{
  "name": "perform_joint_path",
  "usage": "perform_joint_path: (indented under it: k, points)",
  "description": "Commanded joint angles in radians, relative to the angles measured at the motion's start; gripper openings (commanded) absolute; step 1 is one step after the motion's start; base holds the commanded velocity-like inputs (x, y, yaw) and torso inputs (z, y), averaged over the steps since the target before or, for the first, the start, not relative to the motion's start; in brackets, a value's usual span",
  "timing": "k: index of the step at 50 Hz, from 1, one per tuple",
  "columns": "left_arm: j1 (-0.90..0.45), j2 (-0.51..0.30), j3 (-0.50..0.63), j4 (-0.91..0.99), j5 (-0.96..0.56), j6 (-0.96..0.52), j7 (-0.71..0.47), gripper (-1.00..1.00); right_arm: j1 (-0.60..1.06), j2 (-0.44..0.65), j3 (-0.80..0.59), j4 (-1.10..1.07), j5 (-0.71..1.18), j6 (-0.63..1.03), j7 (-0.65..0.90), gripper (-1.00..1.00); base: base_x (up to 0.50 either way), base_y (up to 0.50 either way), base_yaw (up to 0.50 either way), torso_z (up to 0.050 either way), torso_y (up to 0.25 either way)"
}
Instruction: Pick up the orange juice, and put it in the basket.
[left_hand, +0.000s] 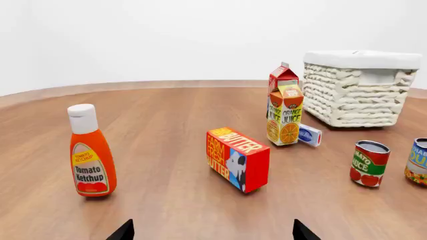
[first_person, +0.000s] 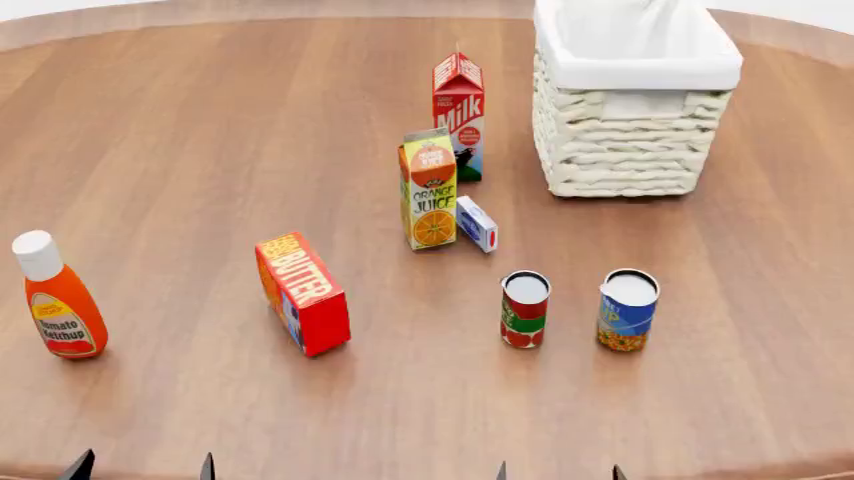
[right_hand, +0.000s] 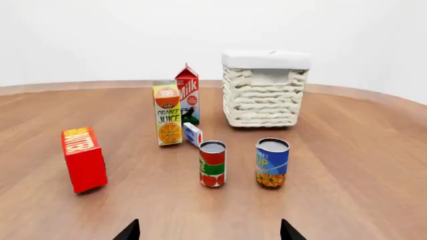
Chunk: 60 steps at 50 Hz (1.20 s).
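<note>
Orange juice (first_person: 429, 190) stands upright near the middle of the wooden table (first_person: 200, 130) in the head view, with a milk carton (first_person: 458, 115) just behind it and a small blue-and-white box (first_person: 477, 224) lying just beside its right side. The basket (first_person: 627, 110) sits farther back and to the right, apart from the cartons. Nearer the robot are a butter box (first_person: 303, 294), a ketchup bottle (first_person: 56, 298) far to the left, a red-and-green can (first_person: 525, 310) and a blue can (first_person: 627, 310). Only the dark tips of the left gripper (first_person: 143, 467) and right gripper (first_person: 558, 471) peek in at the bottom edge, each pair spread apart and holding nothing. In the left wrist view the two fingertips (left_hand: 123, 231) are wide apart and empty, with the juice carton beyond the butter box, the basket to its side. In the right wrist view the fingertips (right_hand: 130, 231) are likewise spread and empty, the juice standing beyond the cans.
</note>
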Motion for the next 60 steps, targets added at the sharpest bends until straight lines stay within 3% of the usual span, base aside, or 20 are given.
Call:
perform_joint_path:
  k: [1,18,60]
  points:
    - [0.000,-0.016,0.018,0.000,-0.016,0.000,-0.018,1.00,0.005,0.033,-0.041,0.017,0.034,-0.014,0.040,1.00,0.00,0.00,0.00,0.000,0.000]
    - [-0.002,-0.058,0.067,-0.001,-0.058,0.003,-0.067,1.00,0.022,0.073,-0.072,-0.143,0.050,0.120,0.090,1.00,0.03,0.00,0.00,0.000,0.000]
    - [-0.007,-0.107,0.125,-0.003,-0.107,0.010,-0.124,1.00,0.026,0.114,-0.125,-0.136,0.106,0.091,0.138,1.00,0.24,0.00,0.00,0.000,0.000]
